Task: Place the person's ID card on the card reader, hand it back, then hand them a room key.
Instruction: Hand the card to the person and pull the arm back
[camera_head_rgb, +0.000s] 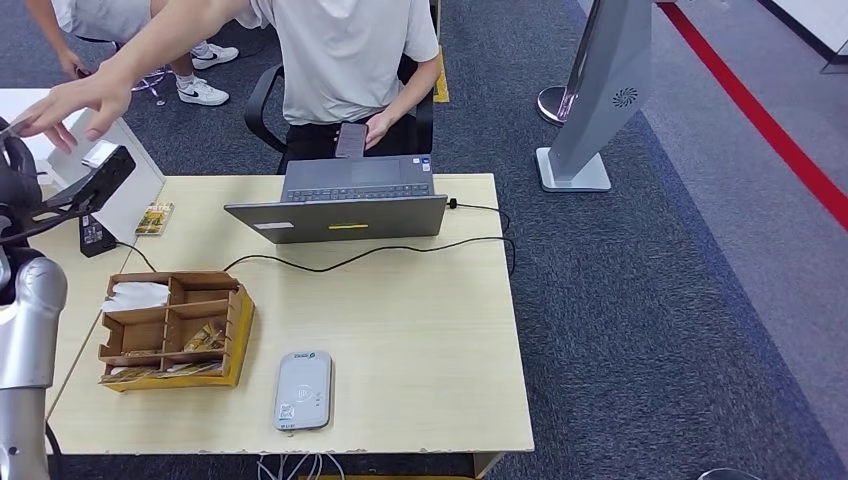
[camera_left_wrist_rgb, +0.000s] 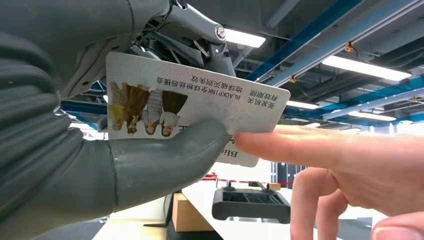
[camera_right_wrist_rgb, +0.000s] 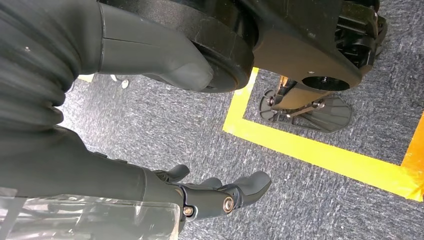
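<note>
In the left wrist view the robot's left hand (camera_left_wrist_rgb: 150, 125) pinches the ID card (camera_left_wrist_rgb: 200, 107) between its thick grey thumb, pressed on the printed face, and the darker fingers (camera_left_wrist_rgb: 200, 40) behind it; those fingers are mostly hidden by the card. The card shows a small group photo and lines of print, which read upside down in this turned view, and the middle of its far edge is covered by the person's hand (camera_left_wrist_rgb: 350, 165), whose fingertip touches the card's edge just beside the robot's thumb. In the head view the left hand (camera_head_rgb: 18, 165) is a dark shape cut off at the picture's left edge, raised above the table's (camera_head_rgb: 420, 330) left end, and the person's hand (camera_head_rgb: 65, 105) reaches right up to it; the card itself is too small and too hidden there to make out. The card reader (camera_head_rgb: 303, 390), a grey rounded slab, lies flat near the table's front edge with nothing on it, just beside a wooden organiser (camera_head_rgb: 175, 330) whose compartments hold paper and small items too blurred to name. A laptop (camera_head_rgb: 345, 205) stands open at the far side, its screen facing the seated person (camera_head_rgb: 350, 60), whose head is cut off. The right hand (camera_right_wrist_rgb: 220, 197) hangs over grey carpet and a yellow floor line (camera_right_wrist_rgb: 320, 155), its fingers loosely apart and holding nothing.
</note>
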